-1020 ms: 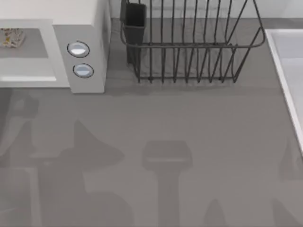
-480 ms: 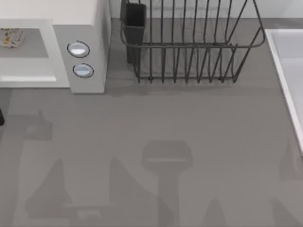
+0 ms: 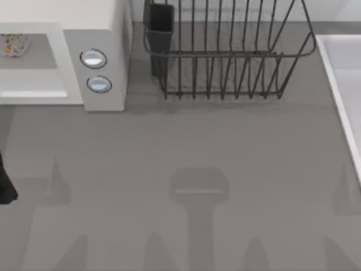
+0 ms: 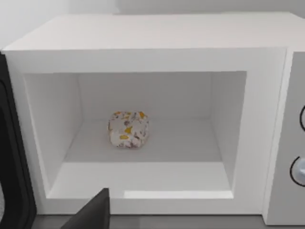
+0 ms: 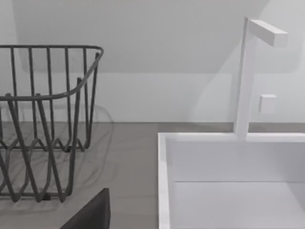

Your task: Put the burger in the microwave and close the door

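Observation:
The burger (image 4: 128,130), a white wrapped bundle with orange patches, lies alone on the floor of the microwave (image 4: 152,38) cavity, near the middle. In the top view the burger (image 3: 12,45) sits in the microwave (image 3: 96,22) at the far left. The door (image 4: 12,157) stands open, seen as a dark edge beside the cavity. A dark piece of my left gripper (image 4: 90,215) hangs in front of the opening, well apart from the burger. My left arm (image 3: 5,183) shows black at the table's left edge. My right gripper (image 5: 90,213) is parked near the sink.
Two round knobs (image 3: 93,58) sit on the microwave's grey panel. A black wire dish rack (image 3: 225,56) stands at the back centre. A white sink (image 3: 344,84) with a faucet (image 5: 248,71) takes up the right side. Arm shadows fall on the grey table.
The black part of my left arm has come in at the left edge and slid toward the table's front. The shadows shifted with it. The burger has stayed put.

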